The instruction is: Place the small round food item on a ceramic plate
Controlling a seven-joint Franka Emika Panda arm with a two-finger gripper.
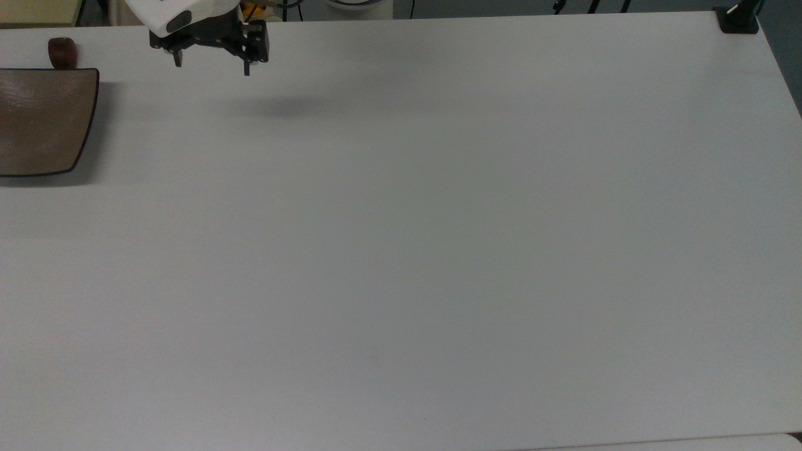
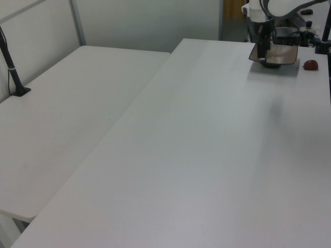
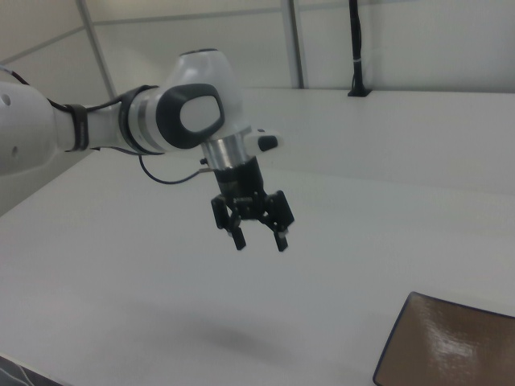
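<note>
Gripper (image 1: pixel 212 67) — black two-finger unit on a white arm (image 3: pixel 121 125), fingers spread apart with nothing between them, hanging above the table (image 1: pixel 438 250) with its shadow on the bare white top. In the top view it sits near the upper edge, to the right of the plate; in the right view (image 3: pixel 259 241) it points downward, clear of the surface; in the left view (image 2: pixel 262 46) it shows in front of the plate.

Plate (image 1: pixel 44 119) — squarish, tan-brown, thin dark rim, rounded corners, faintly streaked. At the top view's left edge, partly cut off; nothing lies on it. Also at the right view's lower right corner (image 3: pixel 451 346) and at the left view's upper right (image 2: pixel 276 54).

Food item (image 1: pixel 62 52) — small, dark reddish-brown, rounded lump. Rests on the table just beyond the plate's upper edge in the top view, off the plate; to the plate's right in the left view (image 2: pixel 310 64). Well apart from the gripper.
</note>
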